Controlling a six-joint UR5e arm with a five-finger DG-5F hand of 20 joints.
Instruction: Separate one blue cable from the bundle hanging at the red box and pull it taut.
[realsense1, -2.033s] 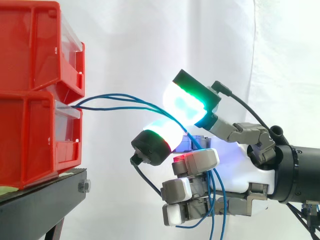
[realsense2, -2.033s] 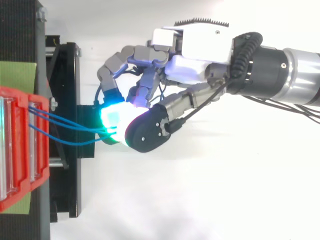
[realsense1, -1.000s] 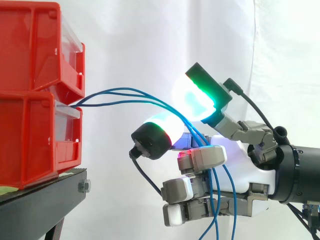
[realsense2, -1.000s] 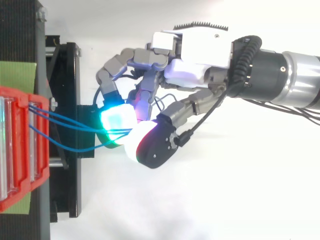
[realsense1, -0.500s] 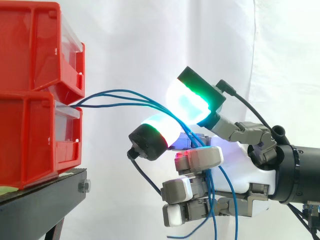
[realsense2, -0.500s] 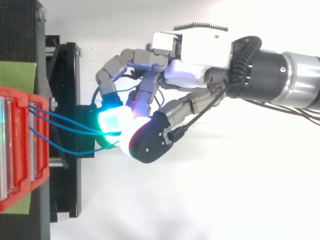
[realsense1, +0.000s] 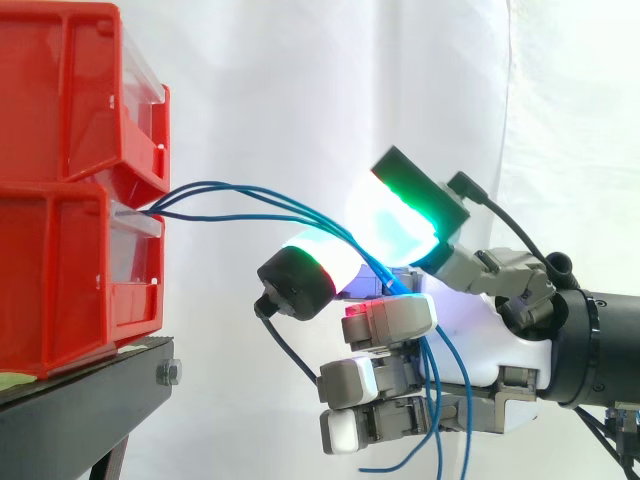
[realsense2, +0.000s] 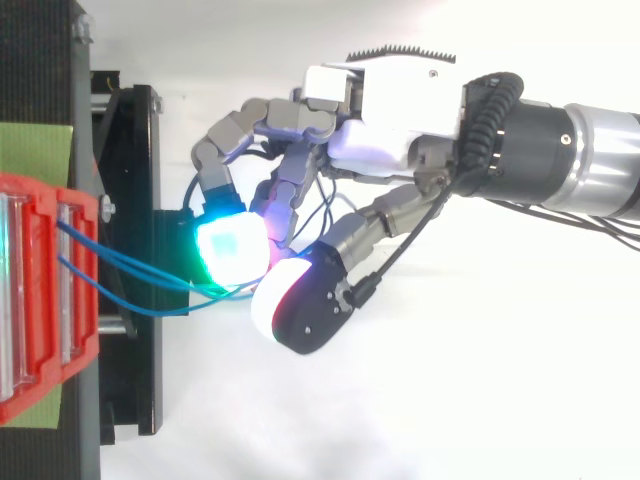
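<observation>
A bundle of thin blue cables comes out of the lower red box and arcs to the right into my hand. The strands run between the glowing thumb pad above and the glowing fingertip below. They then drop between the palm and the curled lower fingers, and their loose ends hang under the hand. From above, the cables fan out from the box and meet at the green pad. The thumb sits just beside that pad.
Two red boxes are stacked on a black stand at the left, with a white curtain behind them. In the top view the stand's black bracket juts out toward the hand, right under the fingertips.
The thumb has swung a little away from the green fingertip. The cables stay threaded through the hand, and their hanging ends have shifted.
</observation>
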